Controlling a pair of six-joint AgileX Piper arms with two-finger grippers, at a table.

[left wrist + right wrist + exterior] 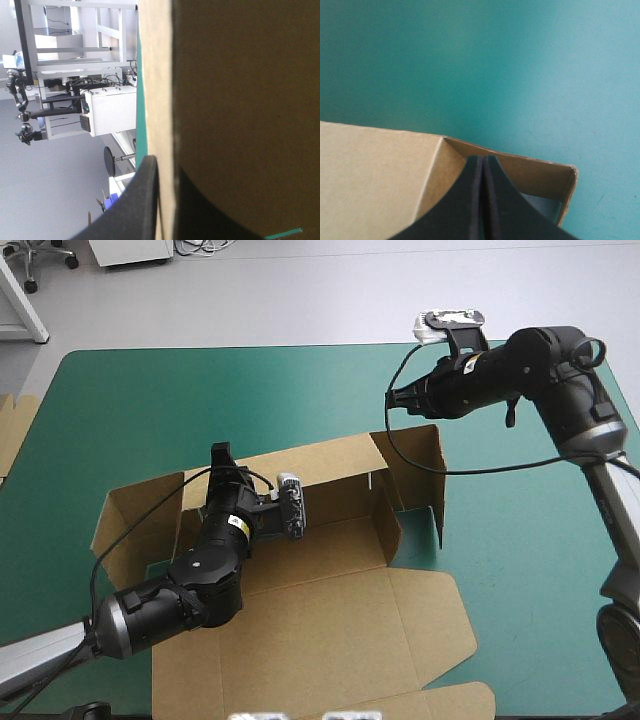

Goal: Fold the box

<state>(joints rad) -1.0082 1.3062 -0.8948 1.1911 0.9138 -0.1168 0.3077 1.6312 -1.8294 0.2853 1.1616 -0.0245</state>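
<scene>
Brown box (pixel 340 610) runs left-to-right (lid nearward); left jaws pinch its wall, right jaws closed.

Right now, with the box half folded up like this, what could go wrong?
1. The left gripper pinches only the edge of one raised wall of the box; if the board slips out, that wall may drop flat.
2. The right gripper is shut, holding nothing, above the box's right end; the walls there stand loose and could flop outward or be knocked if it descends.
</scene>
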